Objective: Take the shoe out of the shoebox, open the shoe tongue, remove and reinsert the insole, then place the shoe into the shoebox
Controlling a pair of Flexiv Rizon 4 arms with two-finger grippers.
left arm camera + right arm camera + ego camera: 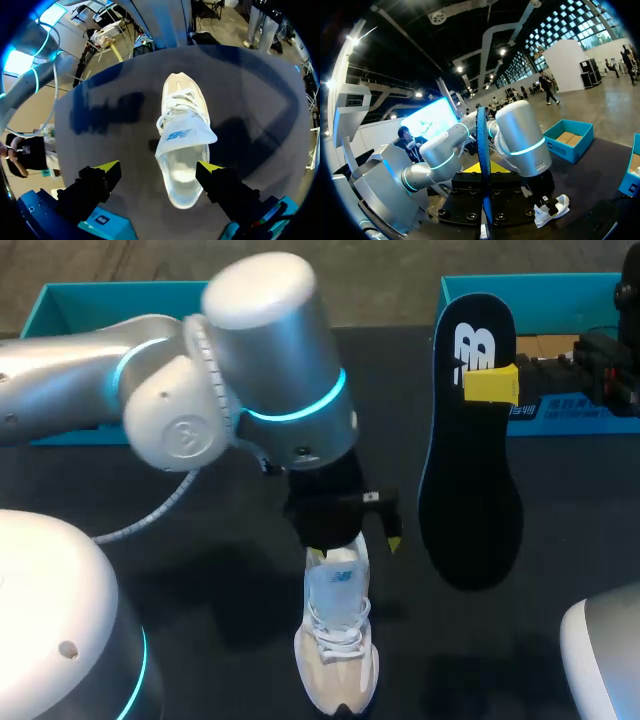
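A white and beige shoe (338, 645) lies on the dark table with its toe toward the front edge. In the left wrist view the shoe (182, 145) has its tongue (186, 134) folded up over the laces, and the inside is bare. My left gripper (159, 170) hangs just above the heel, open wide, with one finger on each side. My right gripper (490, 383) is shut on the black insole (470, 455) and holds it above the table, right of the shoe. The right wrist view shows the insole (482, 150) edge-on between the fingers.
A teal shoebox (560, 285) stands at the back right, behind the insole. A second teal box (60, 305) sits at the back left, partly hidden by my left arm (200, 390).
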